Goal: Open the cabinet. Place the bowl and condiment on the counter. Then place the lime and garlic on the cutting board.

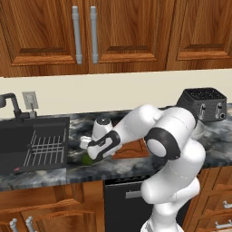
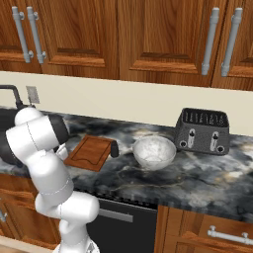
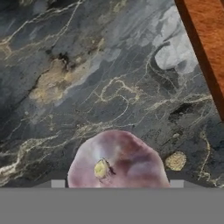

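Observation:
The garlic (image 3: 118,159), a pinkish bulb, lies on the counter (image 3: 87,78) between the tips of my gripper (image 3: 117,183). The gripper is open, with a fingertip close on each side of the bulb. The cutting board (image 3: 205,39) has its edge just beyond. In the left base view my hand hangs low over the counter (image 1: 90,124), left of the cutting board (image 1: 133,150), with the lime (image 1: 87,159) below it. The condiment (image 2: 114,148) stands by the cutting board (image 2: 91,150), and the bowl (image 2: 154,150) sits further right. Both doors of the cabinet (image 1: 59,31) are shut.
A dark sink with a wire rack (image 1: 43,147) and a faucet (image 1: 13,106) lies to the left. A black toaster (image 2: 202,131) stands at the back right. More wall cabinets (image 2: 163,34) hang above, and base cabinets (image 1: 41,204) stand below.

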You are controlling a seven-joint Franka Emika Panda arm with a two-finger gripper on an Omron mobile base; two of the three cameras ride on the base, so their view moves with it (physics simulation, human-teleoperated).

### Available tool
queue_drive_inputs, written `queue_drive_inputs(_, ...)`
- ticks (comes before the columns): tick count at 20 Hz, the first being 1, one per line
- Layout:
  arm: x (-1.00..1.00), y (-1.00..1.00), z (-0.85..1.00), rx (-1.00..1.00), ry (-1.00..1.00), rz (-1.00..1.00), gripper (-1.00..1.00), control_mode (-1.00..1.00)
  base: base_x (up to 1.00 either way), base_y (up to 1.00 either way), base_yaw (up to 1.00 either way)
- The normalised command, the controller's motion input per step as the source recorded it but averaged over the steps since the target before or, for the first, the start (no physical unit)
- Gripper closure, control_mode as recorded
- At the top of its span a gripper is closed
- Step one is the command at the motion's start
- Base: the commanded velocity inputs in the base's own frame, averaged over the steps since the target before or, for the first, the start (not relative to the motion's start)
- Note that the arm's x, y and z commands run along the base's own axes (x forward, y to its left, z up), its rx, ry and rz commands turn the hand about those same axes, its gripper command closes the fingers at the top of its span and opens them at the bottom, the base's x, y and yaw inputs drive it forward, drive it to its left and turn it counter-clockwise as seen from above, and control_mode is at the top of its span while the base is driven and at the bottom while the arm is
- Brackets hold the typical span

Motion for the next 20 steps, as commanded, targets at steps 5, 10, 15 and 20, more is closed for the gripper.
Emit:
queue_drive_inputs(5,0.00,0.01,-0.07,0.00,0.03,0.00,1.00,-1.00,0.00,0.00,0.00)
queue_drive_inputs(10,0.00,-0.04,0.08,0.00,0.00,0.00,1.00,-1.00,0.00,0.00,0.00)
queue_drive_inputs(15,0.00,-0.13,0.25,0.00,0.00,0.00,1.00,-1.00,0.00,0.00,0.00)
queue_drive_inputs(20,0.00,-0.21,0.25,0.00,0.00,0.00,1.00,-1.00,0.00,0.00,0.00)
